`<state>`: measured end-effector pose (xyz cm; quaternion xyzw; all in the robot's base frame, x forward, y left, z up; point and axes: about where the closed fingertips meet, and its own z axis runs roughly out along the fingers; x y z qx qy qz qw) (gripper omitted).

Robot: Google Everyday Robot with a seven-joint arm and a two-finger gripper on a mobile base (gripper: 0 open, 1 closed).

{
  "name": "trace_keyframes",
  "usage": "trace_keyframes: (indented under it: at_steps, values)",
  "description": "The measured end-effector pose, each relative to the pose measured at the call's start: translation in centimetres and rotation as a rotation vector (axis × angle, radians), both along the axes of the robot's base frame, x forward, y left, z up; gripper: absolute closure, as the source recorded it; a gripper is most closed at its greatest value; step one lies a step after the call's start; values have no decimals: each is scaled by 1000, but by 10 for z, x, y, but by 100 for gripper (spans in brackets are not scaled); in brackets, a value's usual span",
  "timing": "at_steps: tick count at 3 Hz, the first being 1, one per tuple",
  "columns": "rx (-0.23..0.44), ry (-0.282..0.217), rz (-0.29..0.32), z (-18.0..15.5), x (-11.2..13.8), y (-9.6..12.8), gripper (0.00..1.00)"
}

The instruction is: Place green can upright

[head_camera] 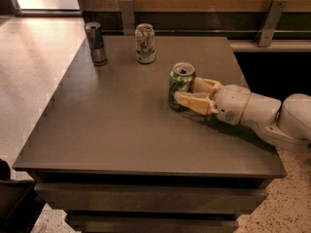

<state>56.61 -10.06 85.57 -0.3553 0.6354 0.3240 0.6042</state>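
Fingers (pixel 193 104) first: you have them closed to the width of the green can (pixel 180 84). One pale finger lies against its near side and the other sits behind its right side, so the can is held between them. How hard they press does not show from this view.

Now sweep from the left. A blue can (pixel 96 42) stands near the back left corner of the worktop (pixel 121 125), just inside the left edge. To its right, close to the back edge, stands a white can (pixel 145 43), apart from the blue one. Both are upright and well clear of your work.

Further right, between the middle of the worktop and its right edge, the green can stands upright with its silver top and opening facing up. Its base appears to rest flat on the worktop, though the near finger hides part of the rim. The gripper (pixel 186 90) is around the can, low over the worktop. The arm (pixel 272 115) reaches in across the right edge, toward the front right corner.

By my reading the main step is done, since the can is on its base and looks steady. What is left for you is the release: spread the fingers evenly, then draw the gripper back toward the right edge without brushing the can. A finger dragging on its side could tip it.
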Motion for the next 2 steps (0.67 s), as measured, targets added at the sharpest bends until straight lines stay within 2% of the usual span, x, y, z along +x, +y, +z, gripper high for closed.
trace_keyframes:
  at_steps: [1,2]
  values:
    - [0,-1,2,0,0,2,83]
    - [0,-1,6,1,0,4,60]
